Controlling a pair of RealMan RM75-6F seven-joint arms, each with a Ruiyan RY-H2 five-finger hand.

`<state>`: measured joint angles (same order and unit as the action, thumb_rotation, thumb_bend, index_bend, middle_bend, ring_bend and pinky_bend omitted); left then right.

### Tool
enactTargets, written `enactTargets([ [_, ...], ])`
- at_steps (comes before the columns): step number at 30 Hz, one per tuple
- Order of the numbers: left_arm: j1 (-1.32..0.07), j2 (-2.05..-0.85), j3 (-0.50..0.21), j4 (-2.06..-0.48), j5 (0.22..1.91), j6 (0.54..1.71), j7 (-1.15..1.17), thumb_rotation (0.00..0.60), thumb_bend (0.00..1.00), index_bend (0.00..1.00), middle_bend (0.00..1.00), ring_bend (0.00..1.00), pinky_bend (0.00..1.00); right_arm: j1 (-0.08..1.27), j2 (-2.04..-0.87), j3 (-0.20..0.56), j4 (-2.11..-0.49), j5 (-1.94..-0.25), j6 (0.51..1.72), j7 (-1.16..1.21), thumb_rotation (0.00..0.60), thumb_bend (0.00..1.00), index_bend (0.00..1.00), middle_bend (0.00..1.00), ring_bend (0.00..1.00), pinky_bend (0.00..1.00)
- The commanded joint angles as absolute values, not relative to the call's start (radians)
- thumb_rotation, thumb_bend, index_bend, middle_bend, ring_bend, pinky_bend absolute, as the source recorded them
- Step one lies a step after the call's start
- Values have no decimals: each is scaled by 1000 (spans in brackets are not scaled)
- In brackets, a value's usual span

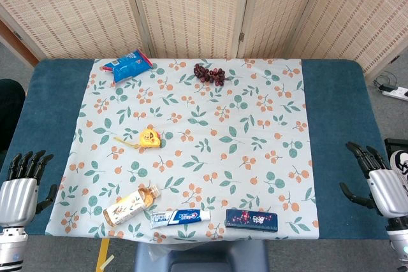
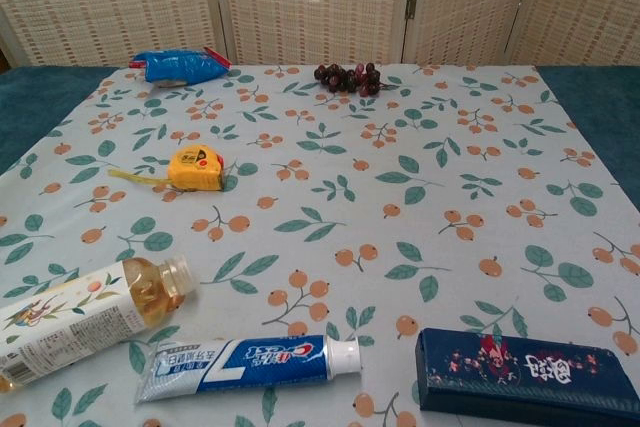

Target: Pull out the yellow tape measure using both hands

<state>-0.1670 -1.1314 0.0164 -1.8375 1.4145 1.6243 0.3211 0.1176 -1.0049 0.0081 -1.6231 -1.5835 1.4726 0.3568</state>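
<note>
The yellow tape measure (image 1: 150, 138) (image 2: 196, 168) lies on the floral cloth, left of centre, with a short length of yellow tape sticking out to its left. My left hand (image 1: 19, 186) hovers at the table's front left corner, fingers apart and holding nothing, well away from the tape measure. At the front right edge my right hand (image 1: 376, 176) is also spread and empty. Neither hand shows in the chest view.
A drink bottle (image 1: 131, 206), a toothpaste tube (image 1: 180, 217) and a dark blue box (image 1: 251, 219) lie along the front edge. A blue snack bag (image 1: 129, 65) and dark grapes (image 1: 210, 73) sit at the back. A woven screen stands behind the table.
</note>
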Motion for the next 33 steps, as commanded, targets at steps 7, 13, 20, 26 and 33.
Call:
enactTargets([
  [7,-152,-1127,4,-1839,1427,1605,312,600,459,206,160,102,0,112,-1005,8,-1624,-1591,1477,359,600,395,101,116,150,51],
  [13,-144,-1127,-7,-1838,1434,1595,309,600,460,208,160,102,0,105,-1001,10,-1629,-1601,1495,356,600,395,101,116,152,51],
  [20,-180,-1122,-46,-1845,1442,1546,301,600,460,213,160,102,0,103,-991,21,-1641,-1597,1505,343,600,395,101,116,152,51],
  [26,-303,-1148,-126,-1807,1383,1383,319,600,459,212,160,102,0,109,-975,35,-1663,-1600,1512,322,600,395,101,116,153,51],
  [33,-462,-1227,-196,-1715,1231,1152,372,600,395,148,132,75,0,107,-965,40,-1675,-1595,1514,313,600,395,101,116,150,51],
])
